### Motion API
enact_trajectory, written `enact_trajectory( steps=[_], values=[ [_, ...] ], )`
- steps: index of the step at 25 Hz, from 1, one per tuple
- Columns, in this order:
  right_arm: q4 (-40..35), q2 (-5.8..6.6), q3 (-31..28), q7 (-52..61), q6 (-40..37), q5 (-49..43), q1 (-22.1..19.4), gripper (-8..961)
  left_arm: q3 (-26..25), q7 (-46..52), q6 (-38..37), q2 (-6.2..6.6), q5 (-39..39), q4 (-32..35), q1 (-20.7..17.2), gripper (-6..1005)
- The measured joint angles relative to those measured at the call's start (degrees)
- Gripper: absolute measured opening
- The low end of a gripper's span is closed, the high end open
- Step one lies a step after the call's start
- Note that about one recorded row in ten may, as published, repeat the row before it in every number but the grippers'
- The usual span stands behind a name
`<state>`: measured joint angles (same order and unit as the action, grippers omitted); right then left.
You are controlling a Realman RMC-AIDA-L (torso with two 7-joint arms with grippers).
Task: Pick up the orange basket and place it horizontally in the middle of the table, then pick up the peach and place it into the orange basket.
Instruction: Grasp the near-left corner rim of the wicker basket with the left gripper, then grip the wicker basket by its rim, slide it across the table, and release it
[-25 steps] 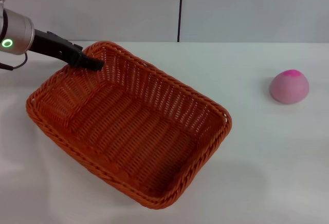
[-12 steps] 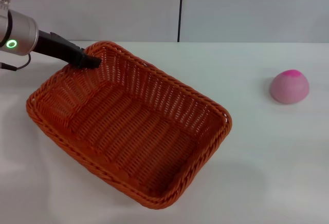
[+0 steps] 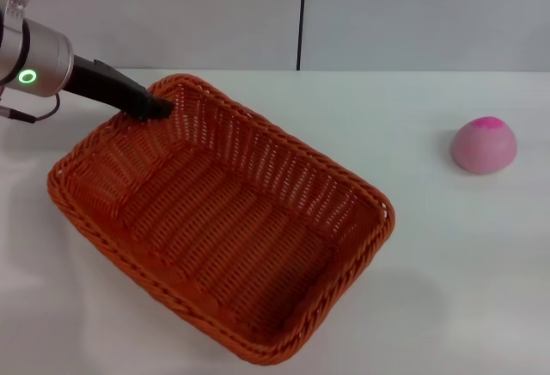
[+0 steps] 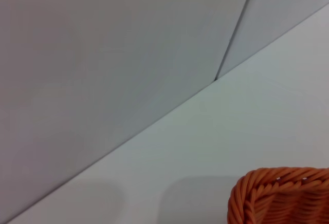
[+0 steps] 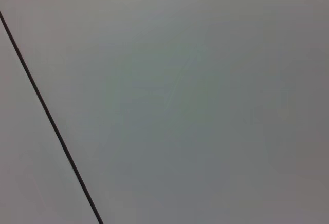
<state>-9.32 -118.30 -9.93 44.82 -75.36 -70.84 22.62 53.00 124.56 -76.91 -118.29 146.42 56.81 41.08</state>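
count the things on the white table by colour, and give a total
orange: 1, the large rectangular orange woven basket, its far corner at the left gripper
pink: 1, the small round pale-pink peach with a magenta patch on top
total: 2, both on the white table

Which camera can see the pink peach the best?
The head view. It shows the whole peach sitting on the white table, far off to the right of the orange basket. The left wrist view shows only a corner of the basket, table and wall, no peach. The right wrist view shows just plain wall, no peach.
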Motion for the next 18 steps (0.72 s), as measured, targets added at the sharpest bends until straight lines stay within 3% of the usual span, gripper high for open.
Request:
enact_trajectory(
  steps=[2,11,12,13,18],
  values=[
    [0.0,0.0,0.0,0.0,0.12,0.0,0.07,730,0.0,0.17,-0.15,-0.01,-0.63,0.36,-0.13,191],
    [0.05,0.0,0.0,0.0,1.53,0.0,0.42,729,-3.05,0.57,-3.18,0.44,-6.42,1.34,-0.76,190],
    [0.07,0.0,0.0,0.0,1.54,0.0,0.42,729,-6.87,3.63,-4.43,0.5,-7.12,1.56,-0.5,190],
    [0.06,0.0,0.0,0.0,1.54,0.0,0.42,729,-7.59,6.02,-4.65,0.6,-7.26,1.95,-0.45,187],
    [0.07,0.0,0.0,0.0,1.62,0.0,0.51,729,-8.01,9.56,-5.67,0.58,-8.52,3.62,-0.91,180]
  ],
)
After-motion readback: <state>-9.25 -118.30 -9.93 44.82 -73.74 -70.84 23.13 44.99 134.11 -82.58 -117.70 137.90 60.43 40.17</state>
